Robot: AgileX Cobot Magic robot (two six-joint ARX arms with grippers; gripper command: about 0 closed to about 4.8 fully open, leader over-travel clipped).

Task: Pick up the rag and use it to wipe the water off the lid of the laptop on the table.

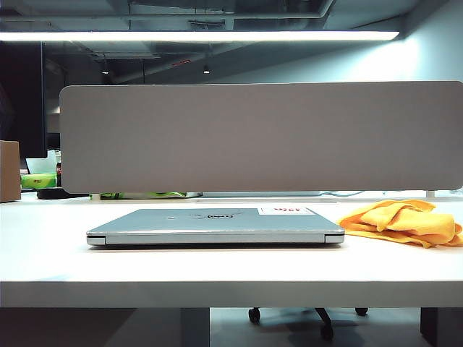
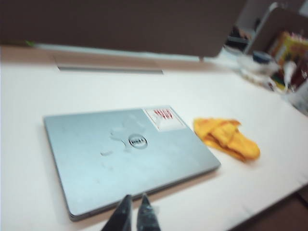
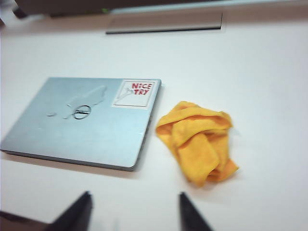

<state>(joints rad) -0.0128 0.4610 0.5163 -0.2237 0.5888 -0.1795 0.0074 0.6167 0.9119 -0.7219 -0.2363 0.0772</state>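
The table [image 1: 217, 271], wide and plain white, carries everything I have to work with. The laptop [image 1: 215, 225] lies closed near its middle, and the lid [image 3: 72, 130] is not yet wiped: the water [image 3: 86, 98] sits as a pale smear and a few droplets around the dark oval logo [image 3: 82, 112], beside the white sticker with red print [image 3: 135, 93]. The rag [image 3: 199, 142] lies crumpled in loose orange-yellow folds on the table just beside the laptop's sticker end, apart from the lid and untouched. So, as I judge it, nothing of the task is done; picking up the rag and the wiping itself are both left.

My right gripper [image 3: 135, 211] hangs above the table's near edge, in front of the gap between laptop and rag, its fingers spread apart with nothing between them. My left gripper [image 2: 133, 214] hovers short of the laptop's near edge, well above table height, fingertips almost together and empty.

Behind the table stands a grey divider panel with rounded corners [image 1: 260, 137]. Beyond it the room is dim, with a long ceiling light [image 1: 199, 35], a cardboard box [image 1: 9, 170] at the far left and some clutter I cannot make out.
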